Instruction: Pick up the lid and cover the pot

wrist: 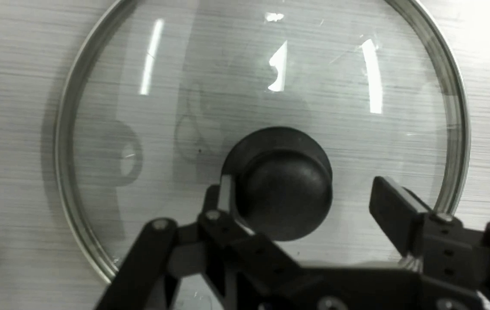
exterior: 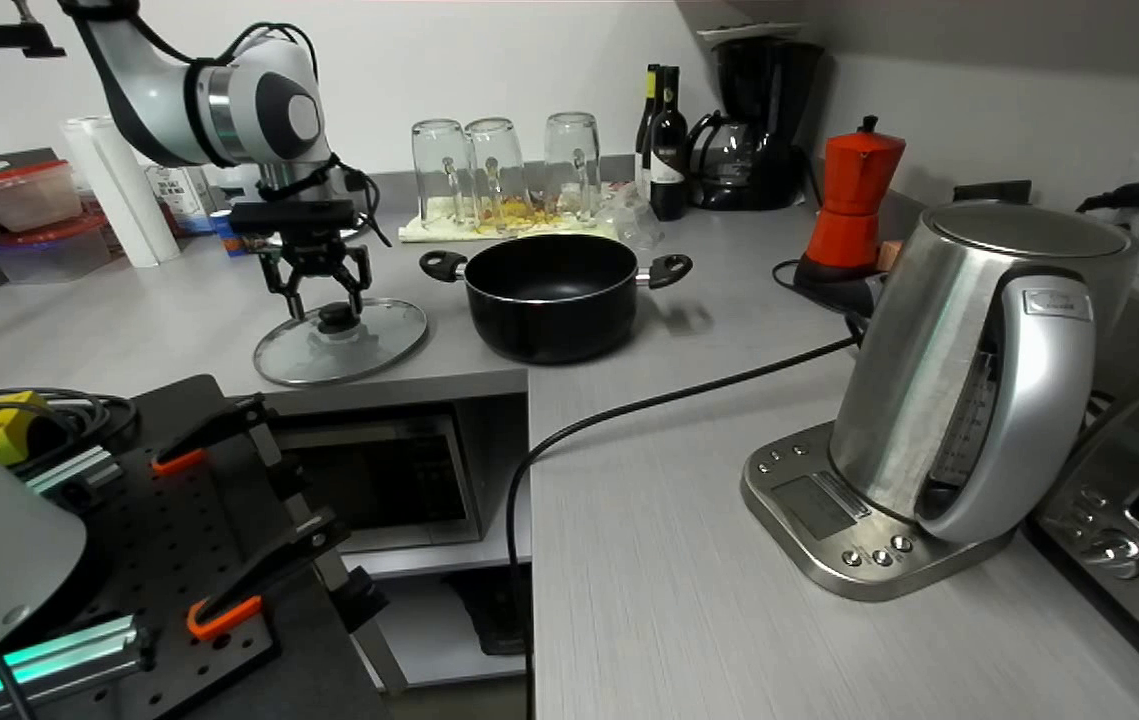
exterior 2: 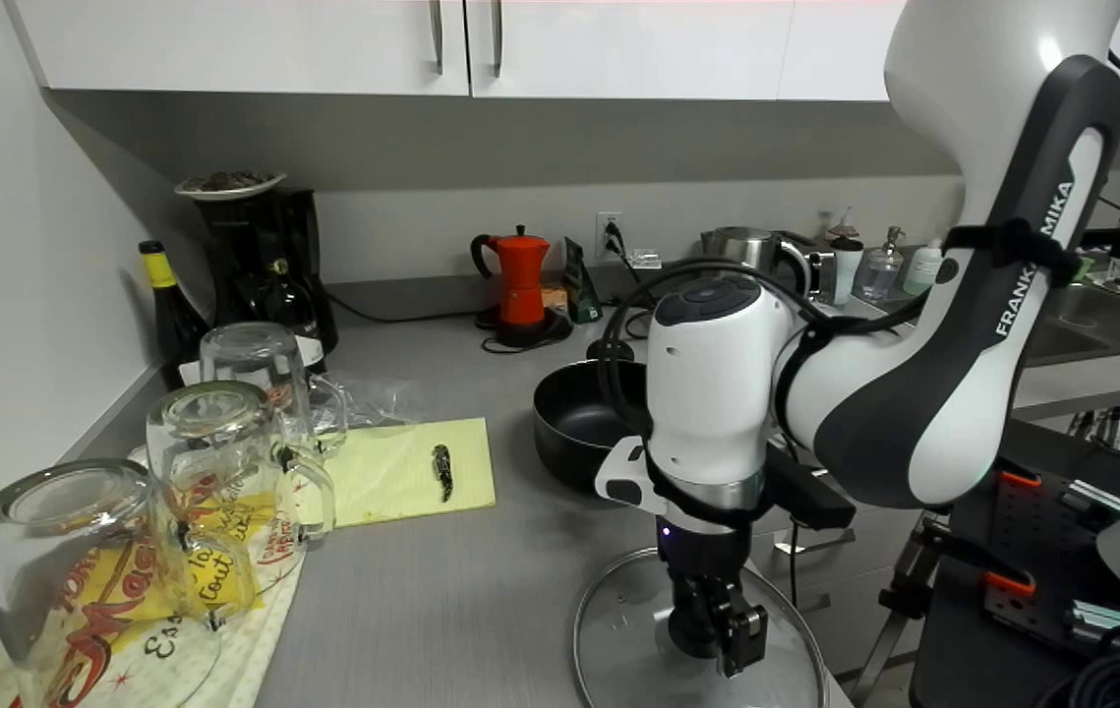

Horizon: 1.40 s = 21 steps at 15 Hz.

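The clear-glass lid (exterior: 379, 345) lies flat on the grey counter, with its dark knob (wrist: 285, 193) facing up. It also shows in an exterior view (exterior 2: 618, 654) and fills much of the wrist view (wrist: 236, 99). The black pot (exterior: 551, 330) stands uncovered beside the lid; it is partly hidden behind the arm in an exterior view (exterior 2: 564, 447). My gripper (exterior: 327, 312) is open and low over the lid, pointing down. In the wrist view, the gripper (wrist: 303, 185) has its fingers on either side of the knob. The left finger is against or very close to the knob; the right finger is apart from it.
Upturned glass mugs (exterior: 499, 175) stand behind the pot on a cloth. A steel kettle (exterior: 969, 370), a red moka pot (exterior: 849, 210) and a coffee maker (exterior: 759, 120) stand on the counter. A black cable (exterior: 669, 390) crosses it. The counter's front edge (exterior: 409, 388) is close to the lid.
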{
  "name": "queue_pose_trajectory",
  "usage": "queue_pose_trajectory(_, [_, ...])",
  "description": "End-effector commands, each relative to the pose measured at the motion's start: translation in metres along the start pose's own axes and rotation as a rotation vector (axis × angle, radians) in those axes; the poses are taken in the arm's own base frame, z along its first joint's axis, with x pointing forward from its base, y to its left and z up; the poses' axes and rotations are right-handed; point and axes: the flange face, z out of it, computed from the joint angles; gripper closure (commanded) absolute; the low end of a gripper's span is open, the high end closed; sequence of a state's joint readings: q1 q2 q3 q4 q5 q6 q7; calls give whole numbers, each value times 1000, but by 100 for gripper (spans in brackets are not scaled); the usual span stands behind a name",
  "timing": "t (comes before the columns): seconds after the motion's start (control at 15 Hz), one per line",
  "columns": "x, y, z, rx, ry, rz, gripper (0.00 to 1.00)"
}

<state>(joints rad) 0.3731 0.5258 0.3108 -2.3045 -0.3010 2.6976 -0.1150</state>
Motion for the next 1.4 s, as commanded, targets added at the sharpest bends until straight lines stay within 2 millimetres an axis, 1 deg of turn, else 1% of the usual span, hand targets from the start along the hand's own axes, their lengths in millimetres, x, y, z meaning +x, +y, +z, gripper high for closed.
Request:
queue_pose_trajectory(0.0, [-5, -1, -6, -17, 20, -4, 49])
queue_pose_trajectory(0.13, [-6, -1, -10, -24, 23, -6, 66])
queue_pose_trajectory(0.2, [-7, -2, -11, -26, 25, -6, 72])
queue_pose_trajectory(0.27, [-8, -3, -12, -28, 25, -8, 75])
queue_pose_trajectory(0.47, [-10, -6, -14, -31, 31, -11, 75])
queue_pose_trajectory(0.6, [-7, -15, -18, -38, 31, -23, 75])
queue_pose_trajectory(0.73, [-2, -30, -25, -48, 29, -47, 75])
queue_pose_trajectory(0.87, [4, -50, -34, -63, 30, -82, 75])
queue_pose_trajectory(1.07, [10, -79, -55, -95, 34, -120, 75])
queue_pose_trajectory(1.2, [12, -90, -70, -116, 33, -122, 75])
queue_pose_trajectory(1.33, [11, -97, -84, -138, 30, -116, 75])
